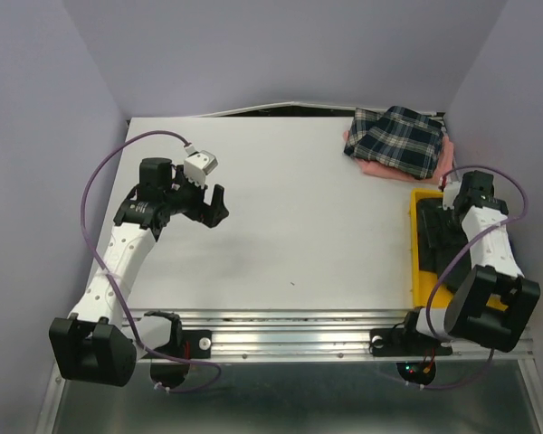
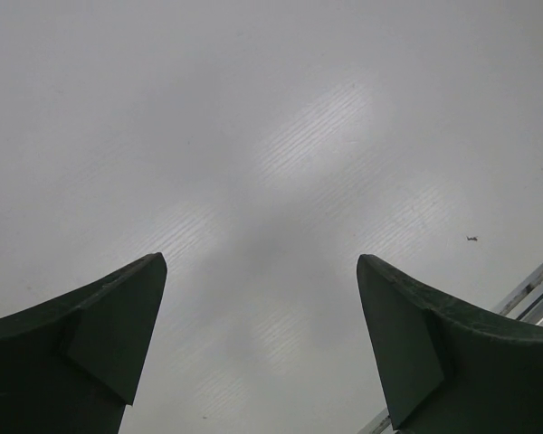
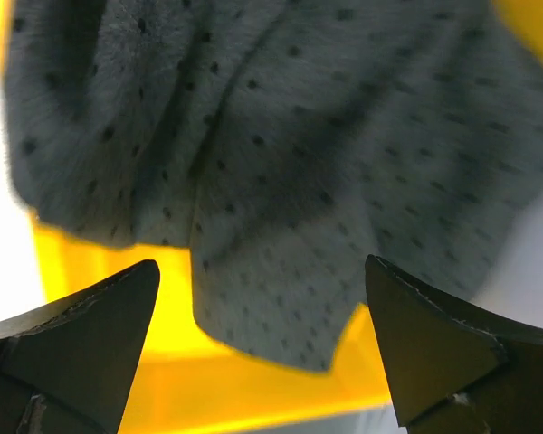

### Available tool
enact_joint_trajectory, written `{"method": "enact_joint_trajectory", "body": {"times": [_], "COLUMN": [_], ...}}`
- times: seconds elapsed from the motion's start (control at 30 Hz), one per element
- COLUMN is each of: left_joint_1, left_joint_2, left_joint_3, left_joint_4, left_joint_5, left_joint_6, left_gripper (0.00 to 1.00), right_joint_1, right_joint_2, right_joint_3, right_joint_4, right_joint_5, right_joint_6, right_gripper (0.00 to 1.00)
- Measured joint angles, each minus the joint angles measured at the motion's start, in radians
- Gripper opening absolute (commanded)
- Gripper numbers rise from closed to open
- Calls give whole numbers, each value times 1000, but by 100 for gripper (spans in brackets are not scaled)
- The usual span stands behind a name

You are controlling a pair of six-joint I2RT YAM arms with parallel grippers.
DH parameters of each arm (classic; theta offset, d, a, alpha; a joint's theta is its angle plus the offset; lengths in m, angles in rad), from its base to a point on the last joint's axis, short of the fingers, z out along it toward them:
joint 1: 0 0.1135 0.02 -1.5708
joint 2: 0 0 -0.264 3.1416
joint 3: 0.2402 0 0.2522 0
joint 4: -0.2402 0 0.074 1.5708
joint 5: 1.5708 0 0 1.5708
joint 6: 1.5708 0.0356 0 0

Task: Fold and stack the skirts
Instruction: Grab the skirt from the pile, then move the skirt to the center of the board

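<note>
The charcoal dotted skirt [image 1: 432, 228] lies bunched in the yellow tray [image 1: 418, 271] at the right edge. In the right wrist view the skirt [image 3: 290, 154] fills the upper frame, draped over the tray [image 3: 181, 371]. My right gripper [image 1: 449, 206] hangs over the tray, open and empty, its jaws [image 3: 262, 353] spread just above the skirt's hem. The plaid skirt [image 1: 400, 137] lies folded on the pink skirt [image 1: 380, 169] at the back right. My left gripper [image 1: 215, 204] is open and empty over the bare table at the left [image 2: 262, 344].
The white table [image 1: 290, 208] runs between the purple side walls. A metal rail [image 1: 299, 336] borders the near edge. The left arm's cable loops over the left side of the table.
</note>
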Motion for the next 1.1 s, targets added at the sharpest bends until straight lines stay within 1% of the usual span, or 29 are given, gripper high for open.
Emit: {"method": "enact_joint_trajectory", "body": {"times": [0.1,0.23,0.3,0.37,0.4,0.47,0.5,0.57,0.6,0.67,0.73,0.8,0.83,0.9,0.97,1.03,1.1], "left_joint_1": [0,0,0,0,0,0,0,0,0,0,0,0,0,0,0,0,0], "left_joint_2": [19,19,19,19,19,19,19,19,19,19,19,19,19,19,19,19,19], "left_joint_3": [10,11,11,12,13,14,14,14,14,14,14,14,14,14,17,23,34], "left_joint_4": [-4,-11,-12,-14,-16,-18,-17,-18,-17,-17,-17,-17,-17,-17,-18,-19,-18], "left_joint_5": [13,16,16,16,16,16,17,19,21,27,30,32,32,34,40,47,53], "left_joint_6": [4,8,8,9,9,10,11,12,12,12,13,13,13,14,15,15,13], "left_gripper": [99,99,99,99,99,99,99,99,99,99,99,99,99,99,99,99,99], "right_joint_1": [-28,-73,-100,-122,-134,-149,-157,-167,-170,-171,-171,-171,-171,-171,-174,-175,-175], "right_joint_2": [94,166,211,256,263,266,268,269,262,249,220,188,178,159,141,129,129], "right_joint_3": [-61,-114,-127,-127,-123,-121,-119,-108,-91,-60,11,132,198,345,550,658,839], "right_joint_4": [64,138,179,210,217,224,232,231,221,201,150,97,38,19,-40,-61,-122], "right_joint_5": [-11,-23,-28,-41,-48,-49,-45,-43,-44,-51,-67,-101,-136,-161,-247,-300,-409], "right_joint_6": [-24,-49,-59,-69,-78,-96,-103,-120,-130,-143,-150,-156,-155,-154,-143,-134,-109], "right_gripper": [100,99,87,72,57,46,35,20,2,1,1,1,1,1,1,1,1]}}
